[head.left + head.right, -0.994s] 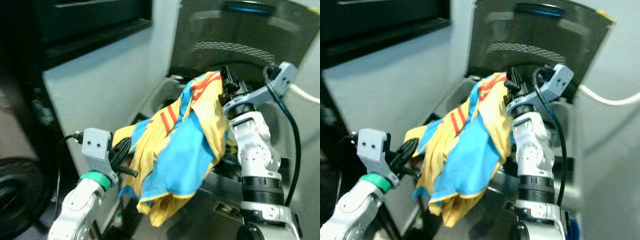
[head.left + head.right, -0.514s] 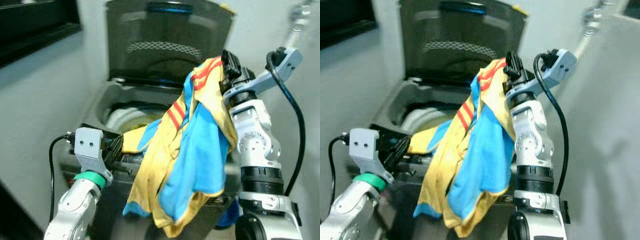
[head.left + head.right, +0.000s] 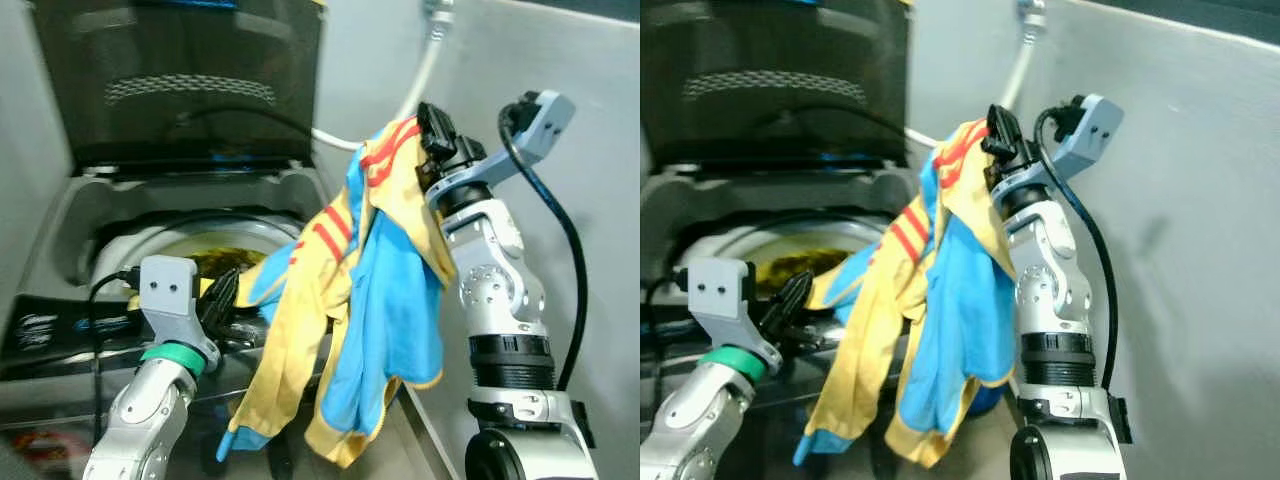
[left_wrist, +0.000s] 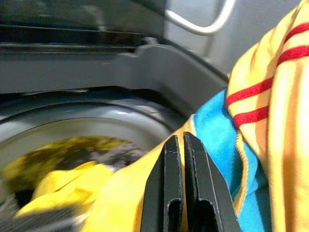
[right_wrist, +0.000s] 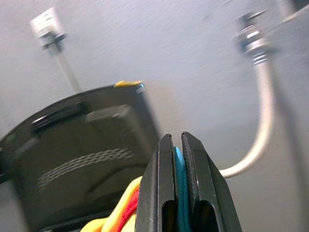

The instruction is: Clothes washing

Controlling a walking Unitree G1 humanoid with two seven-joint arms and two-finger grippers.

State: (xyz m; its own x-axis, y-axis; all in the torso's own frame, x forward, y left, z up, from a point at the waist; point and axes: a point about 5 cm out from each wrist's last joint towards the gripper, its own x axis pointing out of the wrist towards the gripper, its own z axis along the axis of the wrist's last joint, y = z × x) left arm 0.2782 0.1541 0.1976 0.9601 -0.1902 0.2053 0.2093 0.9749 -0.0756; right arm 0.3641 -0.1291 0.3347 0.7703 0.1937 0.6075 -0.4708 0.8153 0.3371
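While its dark smoked lid (image 3: 180, 85) stands raised against the wall at about 11 o'clock, the grey top-loading washing machine (image 3: 70, 215) sits open at 9 o'clock in the head views, its round drum (image 3: 190, 245) showing some yellow cloth (image 4: 58, 154) already lying inside. Behind it runs a pale grey wall (image 3: 560, 60), with a white hose (image 3: 425, 65) curving down from a metal fitting at 12 o'clock toward the back of the machine. Across the middle hangs the yellow and bright blue garment with red stripes (image 3: 370, 300), stretched between the two arms: its top corner is high at 1 o'clock and its loose bulk droops to about 6 o'clock, in front of and just right of the drum opening rather than inside it. The right gripper (image 3: 432, 128), raised on its silver arm (image 3: 495, 290), has its black fingers pressed onto a fold of blue fabric. The left gripper (image 3: 222, 295), lower at 8 o'clock over the machine's front edge, has its fingers (image 4: 166, 193) pressed together on the garment's yellow edge.
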